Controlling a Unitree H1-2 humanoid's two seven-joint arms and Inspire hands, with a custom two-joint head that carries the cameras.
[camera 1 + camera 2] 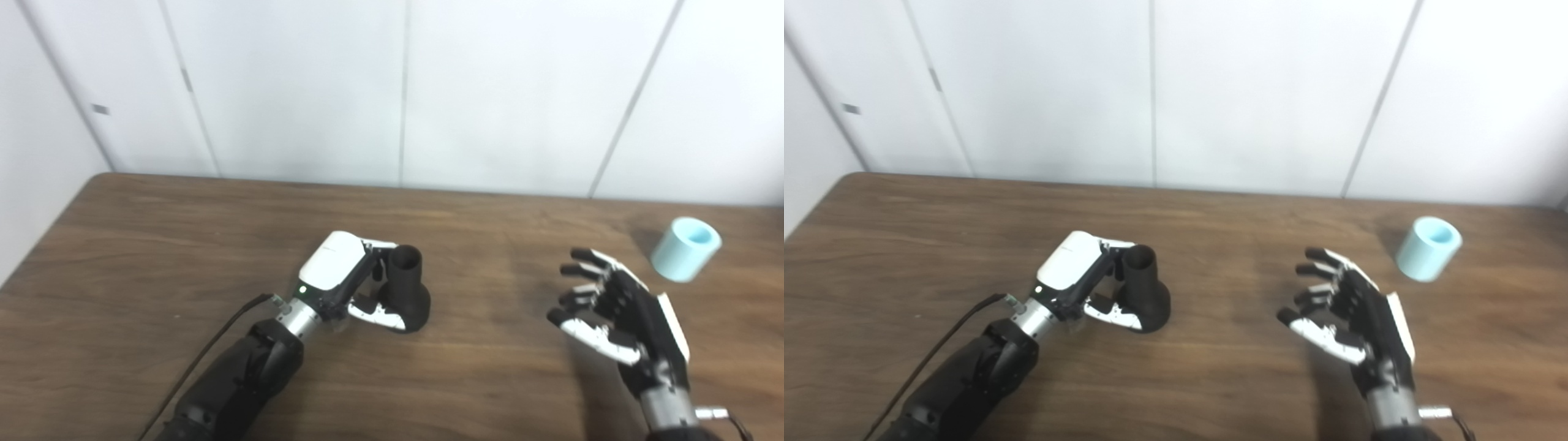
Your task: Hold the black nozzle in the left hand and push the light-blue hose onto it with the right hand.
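Two hands are working over a brown wooden table backed by white wall panels. Left hand is sitting near the table's middle, fingers and thumb curling around the black nozzle. Nozzle is standing upright on its flared base, narrow open neck pointing up; base appears to be resting on the tabletop. Thumb is crossing the base on the near side, fingers pressing the neck from the left.

Right hand is hovering toward the right side, nearer the front edge, palm turned left, fingers spread and lightly curled, gripping nothing.

Light-blue hose, a short stub, is lying tilted near the far right corner, open end facing up and right. It is sitting beyond and right of the right hand, not touching it, and well apart from the nozzle.
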